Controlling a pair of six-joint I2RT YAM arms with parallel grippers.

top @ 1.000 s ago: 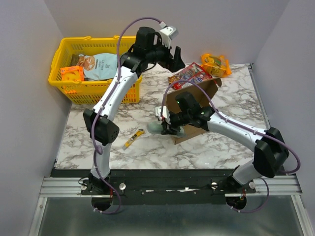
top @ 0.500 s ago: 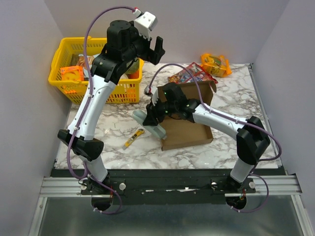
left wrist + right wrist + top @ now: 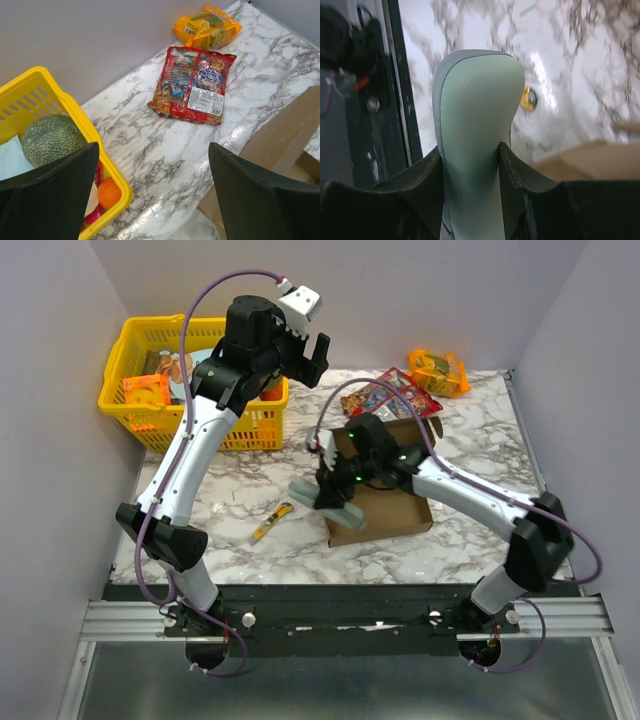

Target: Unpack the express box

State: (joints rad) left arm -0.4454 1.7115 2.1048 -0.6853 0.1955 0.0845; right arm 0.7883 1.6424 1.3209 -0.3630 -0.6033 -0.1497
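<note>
Status: express box (image 3: 392, 510) is open on the table (image 3: 235, 485), lid flap up on its far side. It sits just under the right gripper (image 3: 338, 483) and off to its right

Right gripper is pinched on a pale green soft pack (image 3: 476, 95), jaws pressed onto its lower part. The pack hangs over the box's left edge, clear of the table. Right wrist view is blurred, no finer detail

Left gripper (image 3: 155, 195) is spread wide with nothing between the fingers, raised high. The yellow basket (image 3: 47, 85) is below it to the left and a corner of the box below it to the right. A red snack packet (image 3: 192, 85) and an orange packet (image 3: 205, 27) lie ahead of it on the marble

My read: lid opening is done and those two packets look like contents already out. The green pack is the item in hand and needs setting down. What shows of the box floor looks bare, but the right arm covers part of it, so can't confirm empty

Yellow cutter (image 3: 272, 522) lies on the table near the right gripper, to its left
</note>
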